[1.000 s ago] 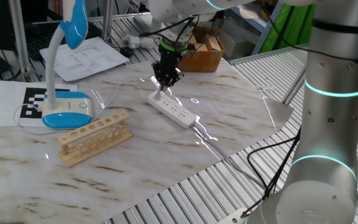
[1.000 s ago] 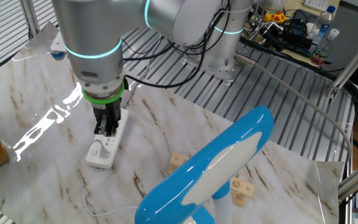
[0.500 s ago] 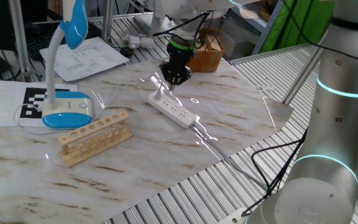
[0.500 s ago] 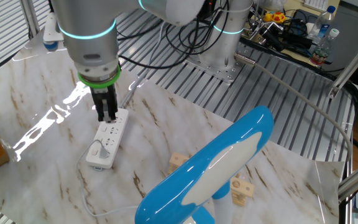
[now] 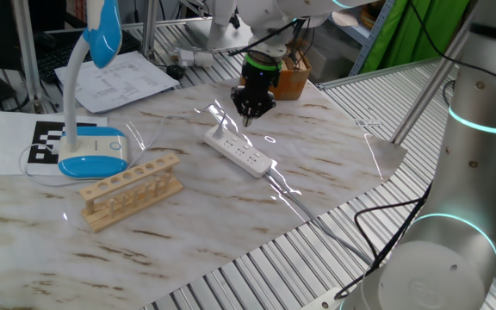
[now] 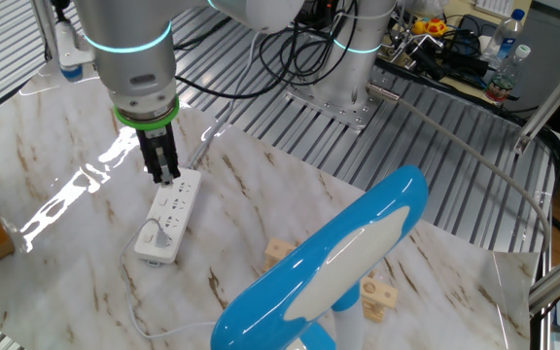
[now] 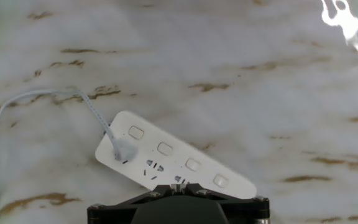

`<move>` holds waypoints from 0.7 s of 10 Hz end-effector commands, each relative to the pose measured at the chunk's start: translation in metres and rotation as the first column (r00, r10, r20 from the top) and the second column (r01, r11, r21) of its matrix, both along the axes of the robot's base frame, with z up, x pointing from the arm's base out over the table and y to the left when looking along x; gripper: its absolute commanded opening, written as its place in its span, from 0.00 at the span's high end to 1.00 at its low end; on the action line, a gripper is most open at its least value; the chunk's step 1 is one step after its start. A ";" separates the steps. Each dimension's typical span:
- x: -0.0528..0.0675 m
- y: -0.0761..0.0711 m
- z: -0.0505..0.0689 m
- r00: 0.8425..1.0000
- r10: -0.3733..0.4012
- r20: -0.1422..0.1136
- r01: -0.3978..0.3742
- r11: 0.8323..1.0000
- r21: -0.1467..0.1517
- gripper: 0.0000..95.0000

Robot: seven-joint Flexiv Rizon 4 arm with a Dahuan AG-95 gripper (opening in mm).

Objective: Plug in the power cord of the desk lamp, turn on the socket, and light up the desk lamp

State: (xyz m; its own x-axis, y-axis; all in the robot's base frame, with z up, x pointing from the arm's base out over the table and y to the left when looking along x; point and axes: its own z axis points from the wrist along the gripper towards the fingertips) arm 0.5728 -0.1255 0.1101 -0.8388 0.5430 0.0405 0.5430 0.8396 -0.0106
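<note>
The desk lamp [image 5: 91, 86] stands far left of the socket [image 5: 238, 151], a wooden rack [image 5: 131, 189] between them nearer the front. The power cord [image 7: 36, 109] ends plugged into the socket's end outlet. The gripper [image 5: 253, 110] hangs just above the socket, fingers together, holding nothing.
</note>
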 end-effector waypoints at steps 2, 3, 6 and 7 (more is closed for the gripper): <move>0.009 -0.006 -0.007 0.984 0.180 0.003 -0.180 0.984 0.005 1.00; 0.012 -0.007 -0.009 0.979 0.205 0.004 -0.205 0.979 0.007 1.00; 0.018 -0.010 -0.012 0.978 0.209 -0.001 -0.209 0.978 0.014 1.00; 0.018 -0.010 -0.012 0.981 0.193 0.001 -0.193 0.981 0.025 1.00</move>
State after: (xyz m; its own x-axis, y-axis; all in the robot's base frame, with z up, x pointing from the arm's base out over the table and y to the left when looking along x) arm 0.5930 -0.1356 0.0971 -0.9362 0.3468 0.0563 0.3477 0.9376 0.0062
